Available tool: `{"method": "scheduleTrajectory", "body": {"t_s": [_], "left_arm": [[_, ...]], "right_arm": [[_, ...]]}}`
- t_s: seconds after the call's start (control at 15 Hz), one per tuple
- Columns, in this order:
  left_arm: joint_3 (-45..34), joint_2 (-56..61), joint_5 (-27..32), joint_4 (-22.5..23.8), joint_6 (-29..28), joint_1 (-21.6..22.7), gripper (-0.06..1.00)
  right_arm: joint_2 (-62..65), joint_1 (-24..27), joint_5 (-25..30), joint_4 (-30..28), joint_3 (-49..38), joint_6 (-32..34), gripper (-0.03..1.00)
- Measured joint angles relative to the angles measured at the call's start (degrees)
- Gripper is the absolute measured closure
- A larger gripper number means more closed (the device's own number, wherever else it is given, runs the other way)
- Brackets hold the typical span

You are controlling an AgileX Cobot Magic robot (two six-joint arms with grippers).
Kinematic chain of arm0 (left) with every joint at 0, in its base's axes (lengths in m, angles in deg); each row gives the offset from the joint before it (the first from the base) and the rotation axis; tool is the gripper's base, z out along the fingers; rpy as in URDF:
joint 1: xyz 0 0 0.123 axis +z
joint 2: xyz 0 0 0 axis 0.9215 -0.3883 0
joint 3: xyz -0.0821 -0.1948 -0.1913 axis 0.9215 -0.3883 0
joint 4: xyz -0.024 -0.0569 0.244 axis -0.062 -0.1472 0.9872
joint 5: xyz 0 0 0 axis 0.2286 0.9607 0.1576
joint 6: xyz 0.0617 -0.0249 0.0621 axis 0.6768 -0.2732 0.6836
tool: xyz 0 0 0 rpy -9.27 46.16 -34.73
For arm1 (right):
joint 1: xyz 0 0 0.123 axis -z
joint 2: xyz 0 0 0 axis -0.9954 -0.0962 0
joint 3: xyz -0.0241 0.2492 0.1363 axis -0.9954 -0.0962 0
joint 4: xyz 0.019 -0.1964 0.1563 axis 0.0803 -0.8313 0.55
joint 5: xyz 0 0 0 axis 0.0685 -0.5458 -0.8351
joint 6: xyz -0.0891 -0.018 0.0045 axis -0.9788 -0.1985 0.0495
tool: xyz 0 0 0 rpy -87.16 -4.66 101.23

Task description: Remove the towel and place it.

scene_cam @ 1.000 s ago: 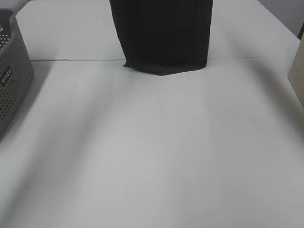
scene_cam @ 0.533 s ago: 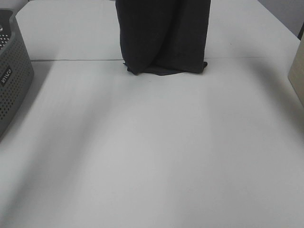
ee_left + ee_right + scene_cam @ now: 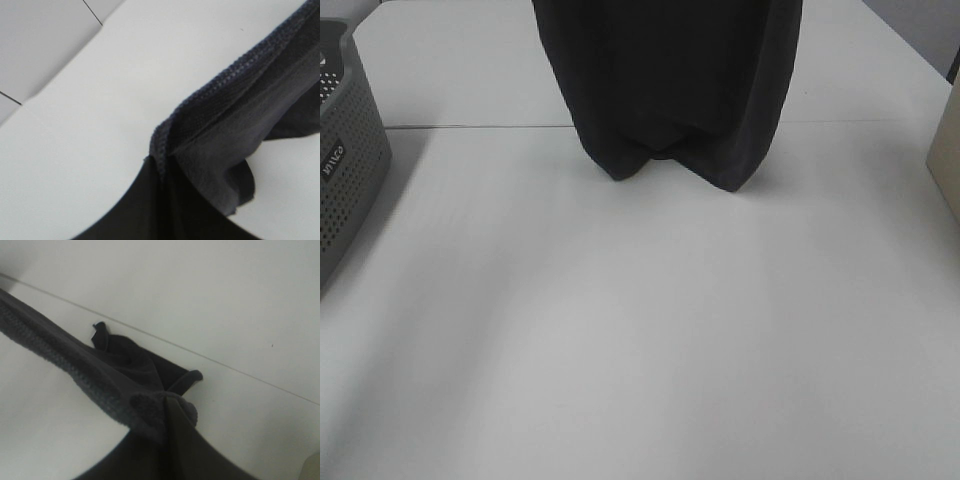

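The dark navy towel (image 3: 670,90) hangs from above the top edge of the high view. Its lower end is bunched in two lobes near the table's seam. Both grippers are outside the high view. In the left wrist view my left gripper (image 3: 161,172) pinches one corner of the towel (image 3: 240,115), and the stitched hem runs taut away from it. In the right wrist view my right gripper (image 3: 167,412) pinches another corner of the towel (image 3: 100,385). The lower end of the towel (image 3: 145,365) lies crumpled on the table. The fingers are mostly hidden by cloth.
A grey perforated basket (image 3: 345,170) stands at the left edge of the white table (image 3: 640,330). A tan box-like object (image 3: 948,160) sits at the right edge. A seam (image 3: 470,127) crosses the table behind the towel.
The hanging towel has come forward, toward the table's front. It looks wider now, and its lower end has gone from a flat fold on the seam to two bunched lobes past it.
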Motion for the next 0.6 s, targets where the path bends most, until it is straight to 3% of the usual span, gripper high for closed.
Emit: {"method": "scheduleTrajectory", "body": {"t_s": [0.13,0.33,0.6], "left_arm": [[-0.2,0.7,3.8,0.1,-5.2,0.0,0.94],[-4.4,3.4,4.1,0.7,-12.3,0.0,0.94],[-24.1,16.8,4.2,1.9,-11.1,-0.2,0.94]], "right_arm": [[0.8,0.0,1.5,1.9,-0.6,-1.0,0.96],[4.7,0.0,1.7,6.3,-7.7,-1.3,0.96],[13.7,-0.1,1.7,7.3,-22.0,-1.3,0.96]]}}
